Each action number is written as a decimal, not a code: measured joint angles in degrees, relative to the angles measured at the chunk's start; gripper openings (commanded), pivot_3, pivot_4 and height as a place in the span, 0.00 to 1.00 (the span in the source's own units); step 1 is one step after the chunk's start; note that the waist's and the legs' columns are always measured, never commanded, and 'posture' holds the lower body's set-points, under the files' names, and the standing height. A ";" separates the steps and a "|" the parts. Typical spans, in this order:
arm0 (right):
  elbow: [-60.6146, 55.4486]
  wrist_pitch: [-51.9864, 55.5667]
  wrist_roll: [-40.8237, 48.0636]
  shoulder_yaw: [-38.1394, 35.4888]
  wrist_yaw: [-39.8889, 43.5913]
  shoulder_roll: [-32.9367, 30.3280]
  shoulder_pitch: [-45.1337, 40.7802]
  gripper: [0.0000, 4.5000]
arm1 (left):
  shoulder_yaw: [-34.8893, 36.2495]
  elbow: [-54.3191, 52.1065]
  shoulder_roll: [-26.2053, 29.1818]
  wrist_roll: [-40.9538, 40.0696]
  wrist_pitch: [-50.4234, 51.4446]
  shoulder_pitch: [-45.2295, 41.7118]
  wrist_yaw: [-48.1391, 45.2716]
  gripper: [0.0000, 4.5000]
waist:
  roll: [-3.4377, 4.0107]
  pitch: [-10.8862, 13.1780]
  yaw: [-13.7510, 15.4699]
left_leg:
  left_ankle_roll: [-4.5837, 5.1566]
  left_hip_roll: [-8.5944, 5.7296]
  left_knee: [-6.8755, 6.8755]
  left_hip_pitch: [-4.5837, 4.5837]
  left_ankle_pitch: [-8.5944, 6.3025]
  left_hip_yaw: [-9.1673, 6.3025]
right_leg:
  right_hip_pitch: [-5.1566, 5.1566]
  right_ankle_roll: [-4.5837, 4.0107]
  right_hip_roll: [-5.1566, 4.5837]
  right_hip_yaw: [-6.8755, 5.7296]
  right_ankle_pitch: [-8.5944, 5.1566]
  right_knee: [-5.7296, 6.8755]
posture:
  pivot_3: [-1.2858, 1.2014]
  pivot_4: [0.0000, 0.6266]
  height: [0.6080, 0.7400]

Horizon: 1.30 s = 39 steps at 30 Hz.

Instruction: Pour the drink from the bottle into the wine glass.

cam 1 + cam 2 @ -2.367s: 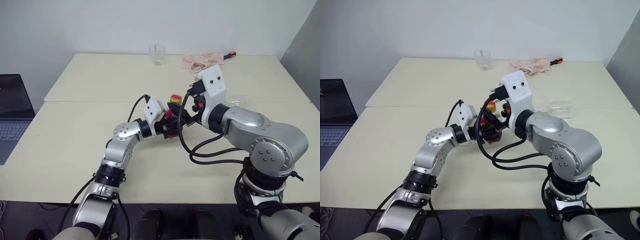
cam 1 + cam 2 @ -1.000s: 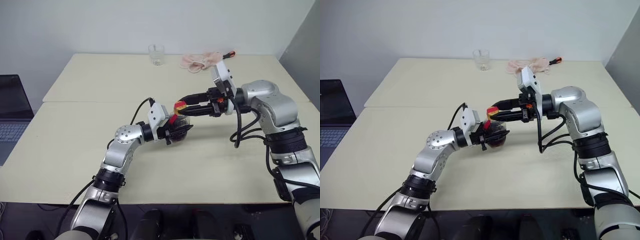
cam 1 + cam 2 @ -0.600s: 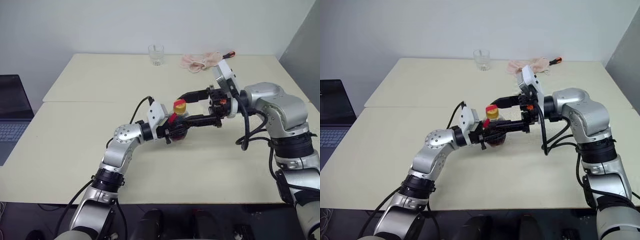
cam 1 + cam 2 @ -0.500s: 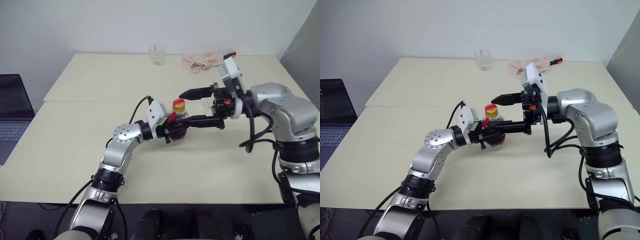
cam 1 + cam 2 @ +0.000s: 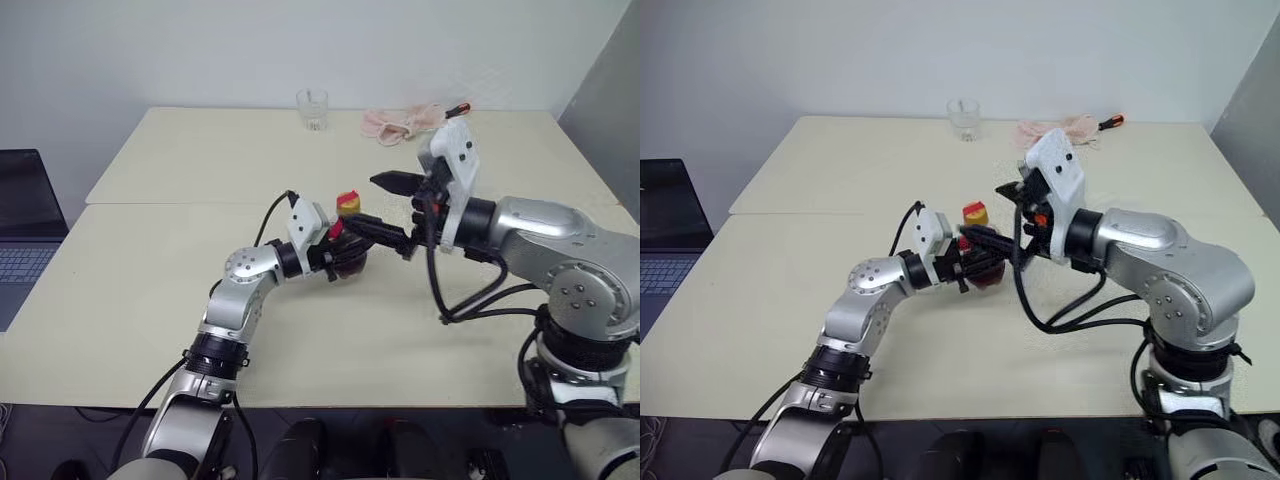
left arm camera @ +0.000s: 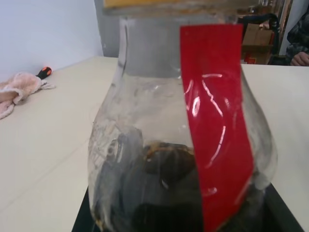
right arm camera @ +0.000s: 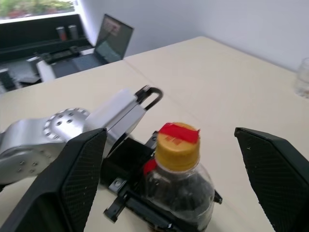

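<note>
My left gripper point(image 5: 333, 256) is shut on the rounded body of the bottle point(image 5: 349, 252) and holds it upright just above the table's middle. The bottle has a yellow cap point(image 7: 177, 141) with a red strip point(image 6: 215, 116) down the neck. The dark drink point(image 6: 164, 198) fills its lower part. My right gripper point(image 5: 388, 209) is open wide beside the cap, one finger above and one below, touching nothing. In the right wrist view the cap stands between the two spread fingers point(image 7: 79, 174). The wine glass is hidden.
A short clear tumbler point(image 5: 313, 108) stands at the far edge of the table. A pink cloth point(image 5: 400, 122) and an orange-handled screwdriver point(image 5: 458, 107) lie to its right. An open laptop point(image 5: 25, 215) sits off the table's left side.
My right gripper let go of the yellow cap and opened wide, and the right arm swung round with its elbow dropping. The bottle stayed upright in the left gripper.
</note>
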 measured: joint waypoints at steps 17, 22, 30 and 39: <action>-3.27 13.84 -7.50 -2.38 -18.76 17.06 -2.45 1.00 | -0.09 0.49 -0.06 0.03 -0.85 0.02 -0.14 0.35 | 0.04 -0.02 -0.23 | 0.00 -0.04 -0.02 0.01 0.00 0.03 | -0.09 0.00 0.02 0.10 0.00 0.13 | 0.52 0.24 1.00; -3.27 14.58 -8.01 -1.20 -19.05 18.23 -2.26 1.00 | -0.09 0.49 -0.01 0.03 -0.85 0.05 -0.12 0.35 | 0.04 -0.02 -0.24 | 0.00 -0.04 -0.02 0.01 0.00 0.03 | -0.11 0.00 0.02 0.11 0.00 0.16 | 0.52 0.24 1.00; -3.08 14.63 -9.25 -0.26 -19.06 19.11 -2.15 0.57 | -0.08 0.49 0.11 0.03 -0.85 0.15 -0.05 0.35 | 0.04 -0.02 -0.23 | 0.00 -0.04 -0.02 0.02 0.00 0.03 | -0.12 0.00 0.02 0.12 0.00 0.18 | 0.52 0.24 1.00; 0.54 11.52 -7.16 1.59 -11.16 11.71 -3.77 0.26 | -0.39 0.50 -0.08 0.24 -0.84 0.02 0.26 0.35 | 0.04 -0.02 -0.13 | 0.00 -0.08 -0.01 0.02 0.00 0.04 | -0.10 0.00 0.02 0.11 0.00 0.16 | 0.52 0.24 1.00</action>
